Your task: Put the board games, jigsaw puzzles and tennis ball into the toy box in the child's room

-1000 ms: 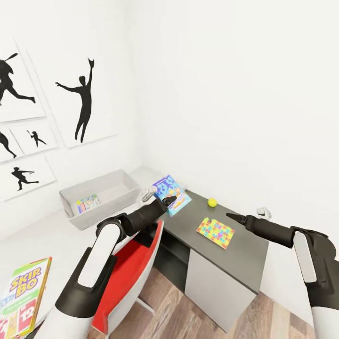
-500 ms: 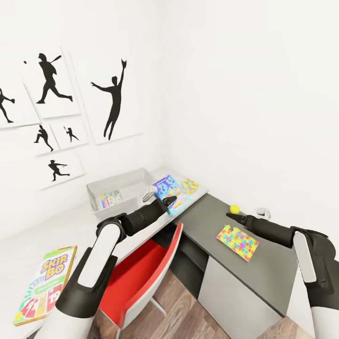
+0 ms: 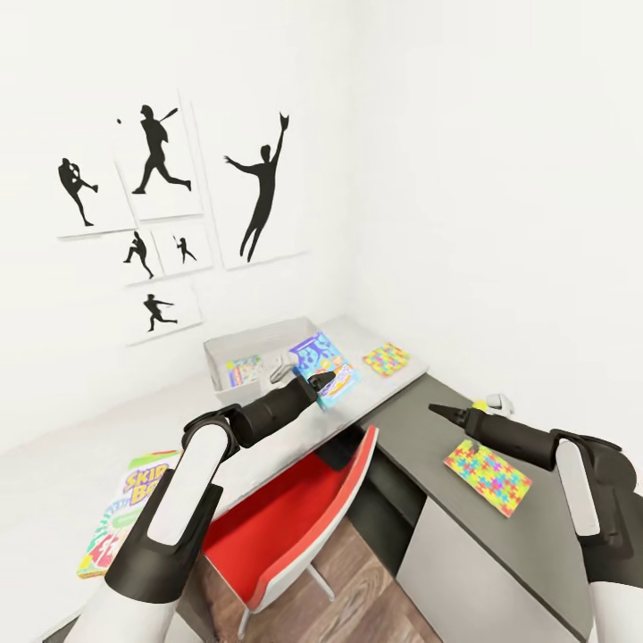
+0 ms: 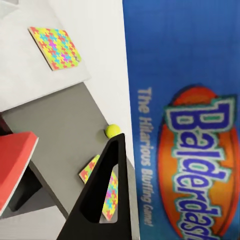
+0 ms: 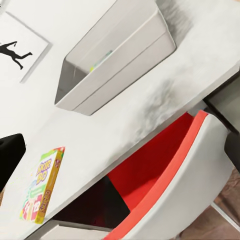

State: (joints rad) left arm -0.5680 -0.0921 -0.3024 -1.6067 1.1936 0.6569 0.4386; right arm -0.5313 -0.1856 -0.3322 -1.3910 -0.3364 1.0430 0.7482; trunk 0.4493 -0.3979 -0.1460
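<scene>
- Your left gripper (image 3: 314, 382) holds the blue board game (image 3: 323, 367), jaws closed on the box's near edge; the box stands tilted in the air just beside the toy box (image 3: 268, 338), not yet inside it.
- In the left wrist view the blue board game (image 4: 187, 120) shows the lettering "Balderdash", with one dark finger (image 4: 102, 192) laid alongside it.
- The toy box sits on the light grey part of the worktop (image 3: 89, 455), near the wall corner; a small colourful flat item (image 3: 243, 370) already lies inside it.
- One jigsaw puzzle (image 3: 387, 359) lies flat on the light worktop, on the far side of the toy box from the SKIP-BO box (image 3: 125, 509).
- The second jigsaw puzzle (image 3: 488, 464) lies on the dark grey wing (image 3: 420, 429), well apart from the toy box.
- The tennis ball (image 4: 113, 131) rests on the dark wing, between the two puzzles as the left wrist view shows them.
- The SKIP-BO box lies flat on the light worktop, well apart from the toy box.
- Your right gripper (image 3: 442, 411) hovers above the dark wing with nothing in it; its jaws are wide open.
- A red chair (image 3: 295, 518) is tucked under the worktop, below the toy box.
</scene>
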